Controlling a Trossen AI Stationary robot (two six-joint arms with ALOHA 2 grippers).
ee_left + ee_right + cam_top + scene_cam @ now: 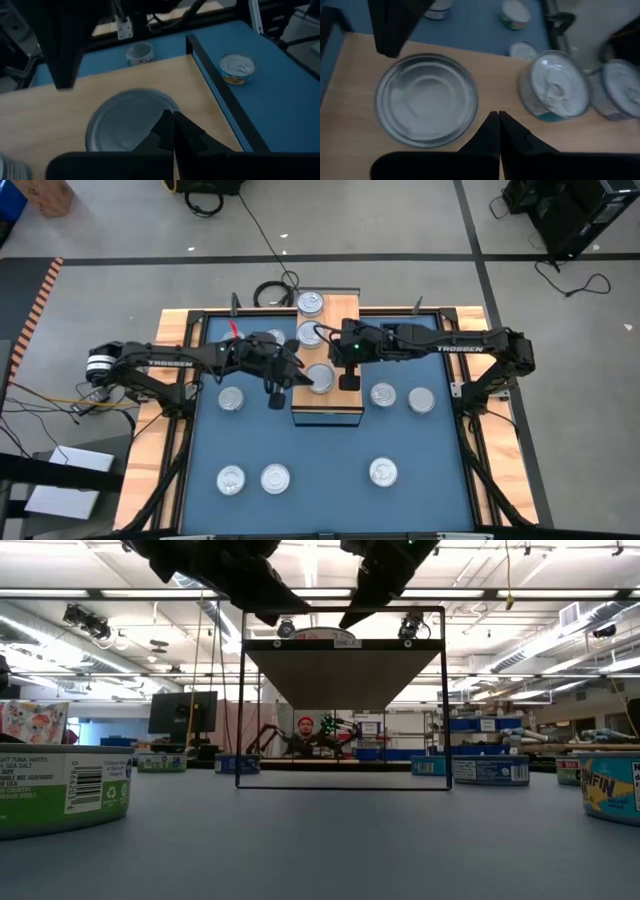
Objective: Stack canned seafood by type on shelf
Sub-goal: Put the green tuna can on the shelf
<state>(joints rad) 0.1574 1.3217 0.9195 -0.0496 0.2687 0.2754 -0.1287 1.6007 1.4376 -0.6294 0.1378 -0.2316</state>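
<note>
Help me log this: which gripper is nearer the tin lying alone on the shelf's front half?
Too close to call: the left gripper sits at the tin's left edge, the right gripper at its right edge, both shut.

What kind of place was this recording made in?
Most likely a robotics lab or workshop. The low view shows an open hall with strip lights and ceiling ducts, a monitor, and a person seated at another robot rig behind the table.
</note>
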